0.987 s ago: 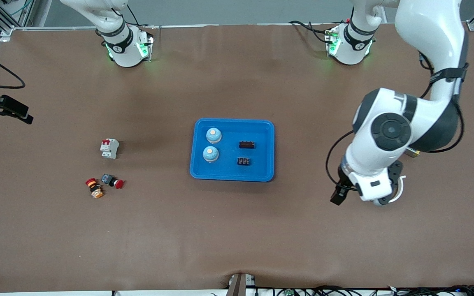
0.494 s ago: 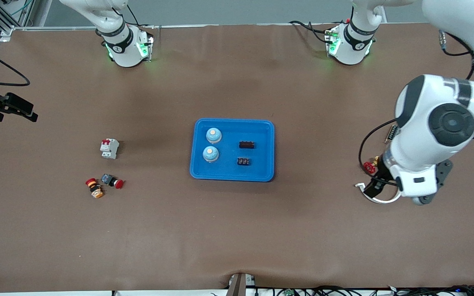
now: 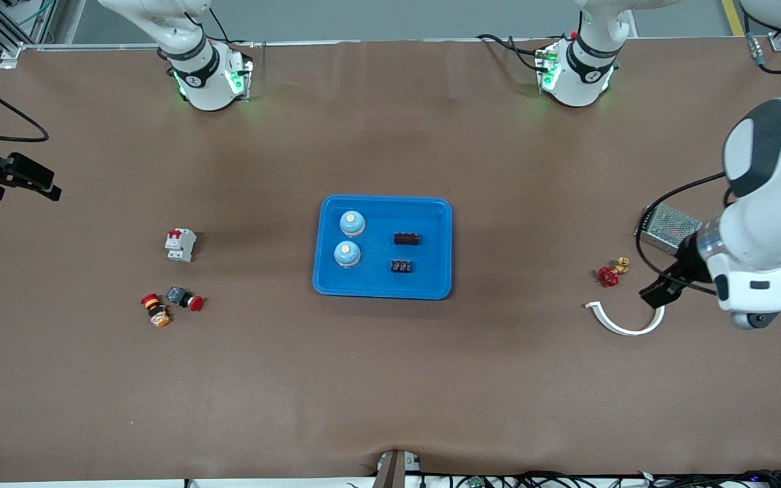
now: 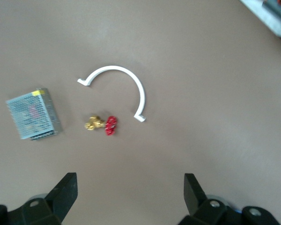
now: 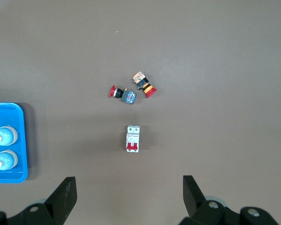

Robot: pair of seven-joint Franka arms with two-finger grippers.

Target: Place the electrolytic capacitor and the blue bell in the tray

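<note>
Brown matted table (image 3: 390, 379): shallow bright blue plastic tray (image 3: 382, 291) at centre, holding two pale blue bells (image 3: 352, 222) and two dark components (image 3: 407, 238). Left gripper (image 4: 129, 197) wide open, empty, over white curved clip (image 4: 117, 86). Right gripper (image 5: 129, 197) likewise open, empty, waiting.

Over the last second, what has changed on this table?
The left hand, open and empty, swung away from the tray toward its own end of the table, uncovering the white clip, red valve and mesh box. Tray contents and right hand stayed put.
</note>
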